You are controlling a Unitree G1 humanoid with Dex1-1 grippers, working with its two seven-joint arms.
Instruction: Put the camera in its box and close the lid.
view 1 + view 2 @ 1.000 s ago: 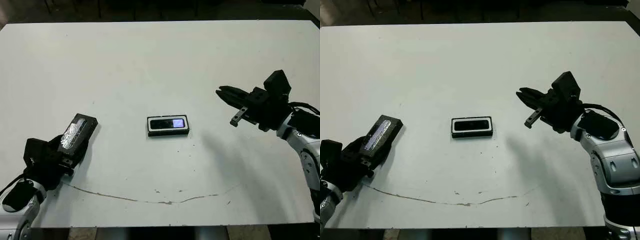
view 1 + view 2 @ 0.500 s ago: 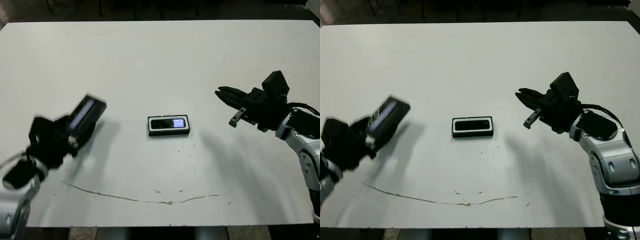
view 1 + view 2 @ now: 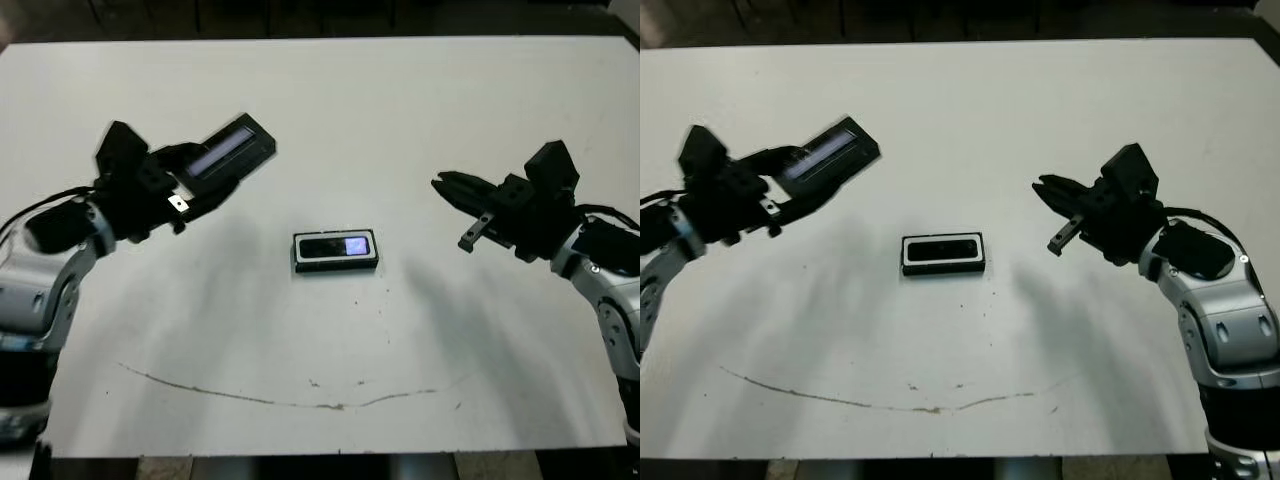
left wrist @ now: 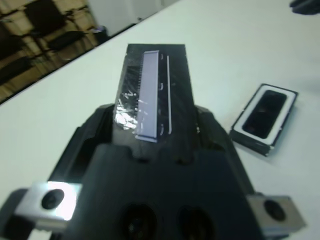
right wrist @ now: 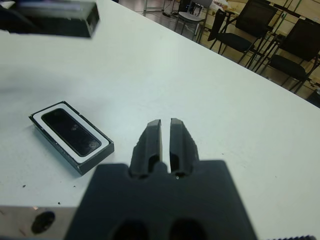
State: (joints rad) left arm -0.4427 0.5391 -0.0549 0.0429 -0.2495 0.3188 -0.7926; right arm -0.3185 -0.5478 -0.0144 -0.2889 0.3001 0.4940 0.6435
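White table (image 3: 320,120), scuffed near the robot's edge, bears the box (image 3: 336,251) at centre with the camera (image 3: 337,246) already seated inside, screen up. Left gripper (image 3: 205,175) is clamped on the lid (image 3: 230,152), held aloft with its far end aimed to the back right, past the box, evidently staged for capping. Right gripper (image 3: 445,187) hovers beside the box on its other side, fingers nearly together and empty, apparently parked clear.

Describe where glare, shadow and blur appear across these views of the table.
Left eye view: the camera screen glows bluish in the box; soft arm shadows fall on the table. Left wrist view: glare on the lid panel; the box is slightly blurred. Right wrist view: the lid in the corner is out of focus.
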